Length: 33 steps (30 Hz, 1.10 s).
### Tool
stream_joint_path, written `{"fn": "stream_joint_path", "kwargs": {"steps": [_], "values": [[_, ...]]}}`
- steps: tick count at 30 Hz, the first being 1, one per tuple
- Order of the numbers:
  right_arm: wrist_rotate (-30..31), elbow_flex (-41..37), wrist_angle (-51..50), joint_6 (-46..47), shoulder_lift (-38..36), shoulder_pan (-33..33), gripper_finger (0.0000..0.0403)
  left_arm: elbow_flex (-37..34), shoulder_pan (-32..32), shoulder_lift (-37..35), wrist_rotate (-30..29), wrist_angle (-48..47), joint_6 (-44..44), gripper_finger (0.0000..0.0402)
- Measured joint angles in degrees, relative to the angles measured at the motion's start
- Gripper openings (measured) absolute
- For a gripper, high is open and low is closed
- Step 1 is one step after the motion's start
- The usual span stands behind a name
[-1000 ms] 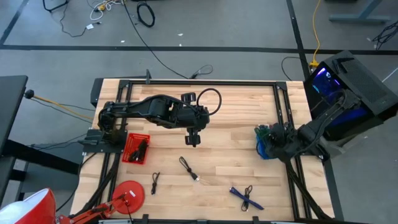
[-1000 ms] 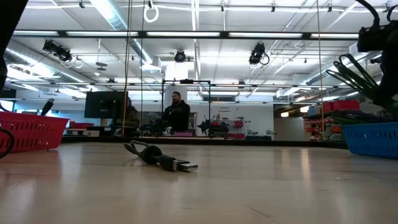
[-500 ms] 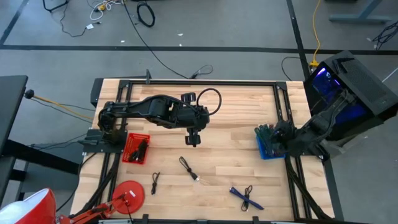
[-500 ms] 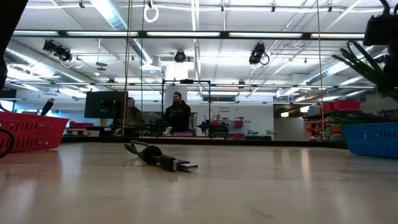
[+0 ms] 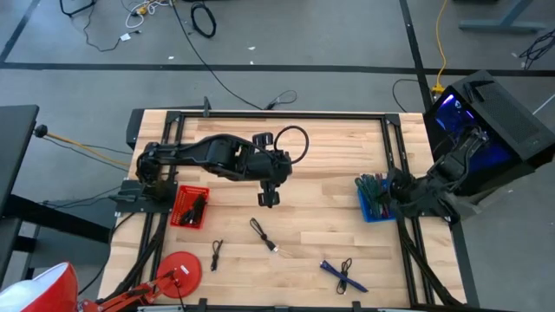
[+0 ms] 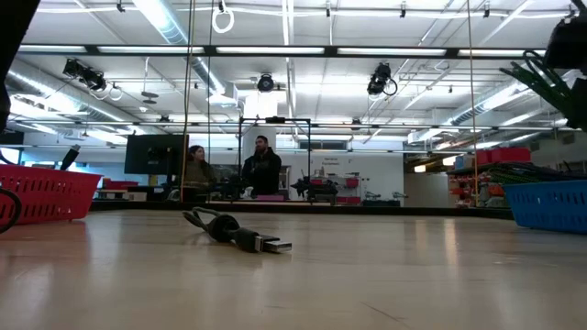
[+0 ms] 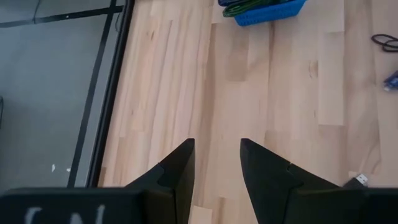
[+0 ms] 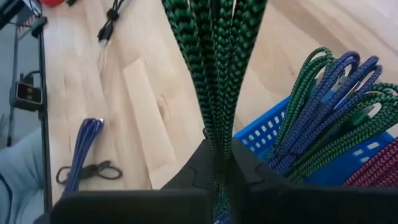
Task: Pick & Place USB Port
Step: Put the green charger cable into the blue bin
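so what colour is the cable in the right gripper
Green with black braiding; cable in right gripper, clearest in right wrist view.

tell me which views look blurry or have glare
Right wrist view: the green braided cable is soft, too near the lens. Low view: the black USB cable is crisp; ceiling strip lights flare. High view: evenly lit, purple glow at the right edge.

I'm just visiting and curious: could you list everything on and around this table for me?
Table: one, pale wood, black frame.
Red basket: one, left side, dark cables inside.
Blue basket: one, right side, green, blue and reddish braided cables inside.
Black cables: three loose on the table, middle, front left, front right.
Blue cable: one, front right.
Red disc: one, front left corner.
People: two, room behind.
Left gripper: open, above table's middle.
Right gripper: shut on green cable, by blue basket.
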Motion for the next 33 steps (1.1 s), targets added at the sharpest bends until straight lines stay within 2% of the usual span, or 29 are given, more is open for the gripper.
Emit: {"fn": "stream_joint_path", "kwargs": {"steps": [11, 19, 25, 33], "values": [[5.16, -1.4, 0.18, 4.06, 2.7, -0.04, 0.001, 0.0, 0.02, 0.0, -0.15, 0.11, -0.18, 0.0133], [5.77, -1.77, 0.22, 5.27, 3.75, -0.05, 0.001, 0.0, 0.07, 0.0, -0.17, 0.12, -0.02, 0.0133], [8.61, -1.77, 0.11, 8.99, 3.66, -0.08, 0.001, 0.0, 0.07, 0.0, -0.17, 0.13, -0.02, 0.0133], [7.5, -1.79, -0.82, 6.91, 4.25, -0.05, 0.001, 0.0, 0.07, 0.0, -0.17, 0.14, 0.11, 0.0133]]}}
